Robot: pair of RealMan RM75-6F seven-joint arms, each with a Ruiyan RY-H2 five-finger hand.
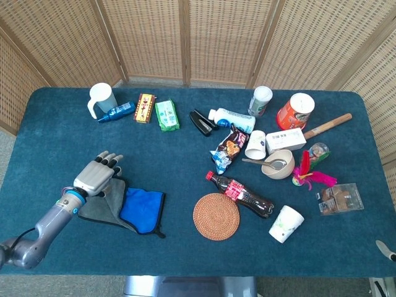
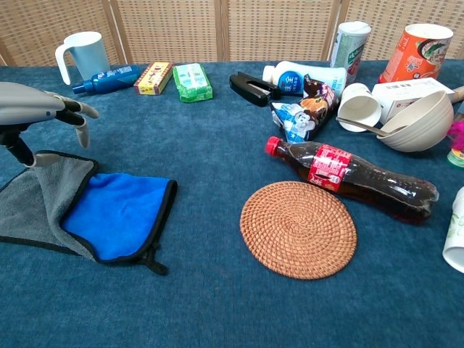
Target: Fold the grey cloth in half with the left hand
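Cola bottle (image 2: 351,177) lying just beside the round woven coaster (image 2: 298,229) on blue tablecloth (image 2: 217,304)

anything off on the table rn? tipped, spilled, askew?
Nothing spilled. The cola bottle lies on its side beside the woven coaster, and a paper cup is tipped over by the bowl. The cloth is folded unevenly, its blue side showing. The left hand is off it.

Staged test area: blue-carpeted table (image 1: 185,161) enclosed by woven wicker screens (image 1: 216,37), cluttered with assorted household items.
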